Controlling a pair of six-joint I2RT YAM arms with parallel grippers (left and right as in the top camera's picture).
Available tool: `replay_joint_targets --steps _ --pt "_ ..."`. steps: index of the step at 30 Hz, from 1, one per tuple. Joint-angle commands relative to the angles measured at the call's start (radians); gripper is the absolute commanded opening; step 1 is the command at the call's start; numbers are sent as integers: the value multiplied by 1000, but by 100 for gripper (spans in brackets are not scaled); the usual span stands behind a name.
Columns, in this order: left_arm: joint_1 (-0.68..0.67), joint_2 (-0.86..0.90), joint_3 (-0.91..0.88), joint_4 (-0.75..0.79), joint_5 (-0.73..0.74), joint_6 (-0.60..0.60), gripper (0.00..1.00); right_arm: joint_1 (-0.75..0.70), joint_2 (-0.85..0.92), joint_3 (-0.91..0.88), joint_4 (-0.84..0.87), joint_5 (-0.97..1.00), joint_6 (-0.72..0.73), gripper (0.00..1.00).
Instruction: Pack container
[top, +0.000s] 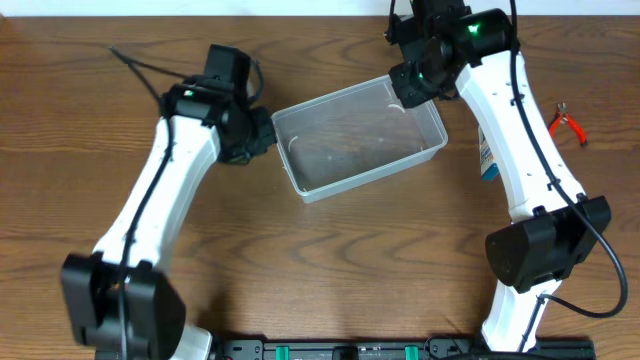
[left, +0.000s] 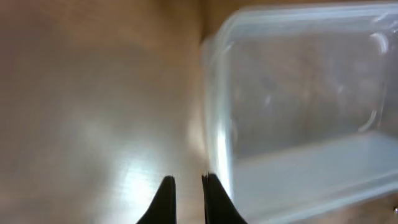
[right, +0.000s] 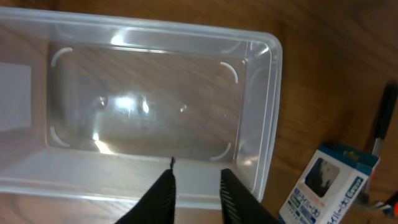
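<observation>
Closest to my left wrist camera, my left jaws are drawn together, and their black fingertips (left: 166, 199) leave only a sliver of counter (left: 93, 112) showing between them. One tip sits just beside a rounded corner of the container (left: 298, 93), at one of its short ends; I cannot tell whether it touches the rim. My right jaws stand apart, with the container's long wall showing in the gap near a corner. Past them the container sits upright on the wooden counter, and the grain is visible through its clear bottom. From overhead it lies at a slant between my two arms. A blue-and-white box (right: 326, 183) lies near its short end on my right side. Red-handled pliers (top: 569, 125) rest farther out to the right, well apart from the container.
</observation>
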Motion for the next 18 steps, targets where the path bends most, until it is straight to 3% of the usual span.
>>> replay_joint_targets --steps 1,6,18 --pt "-4 -33 19 -103 3 -87 6 4 -21 16 -19 -6 -3 24" --pt "-66 -36 18 -227 121 -33 6 4 -21 16 -25 -6 -4 25" --pt "-284 -31 16 -241 109 6 6 4 -21 16 -45 -6 -4 25"
